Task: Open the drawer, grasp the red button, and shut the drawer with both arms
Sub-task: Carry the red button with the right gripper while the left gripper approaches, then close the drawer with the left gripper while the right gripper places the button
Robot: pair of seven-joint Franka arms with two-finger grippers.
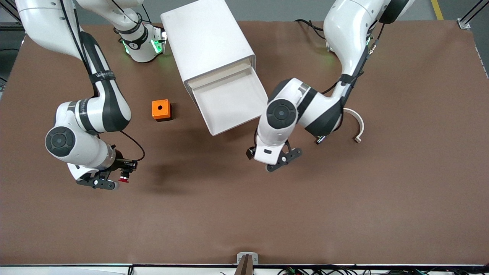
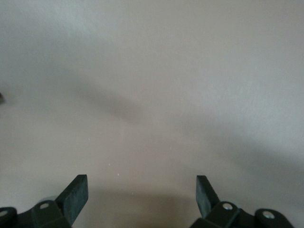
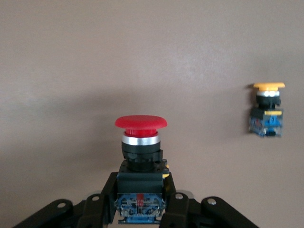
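Red button held up, drawer pulled out

The right gripper (image 1: pixel 114 182) pinches the round red-capped button (image 3: pixel 141 142) by its black body, up over the brown table (image 1: pixel 344 214) near the right arm's end. The left gripper (image 1: pixel 277 162) hangs wide open, holding nothing, over bare table just past the drawer's front. One smooth white drawer (image 1: pixel 229 101) sticks out of the boxy cabinet (image 1: pixel 206 42). Around it: one orange box (image 1: pixel 161 110), one curved white strip (image 1: pixel 357 124), and one yellow-capped button (image 3: pixel 267 110) lying on the table.
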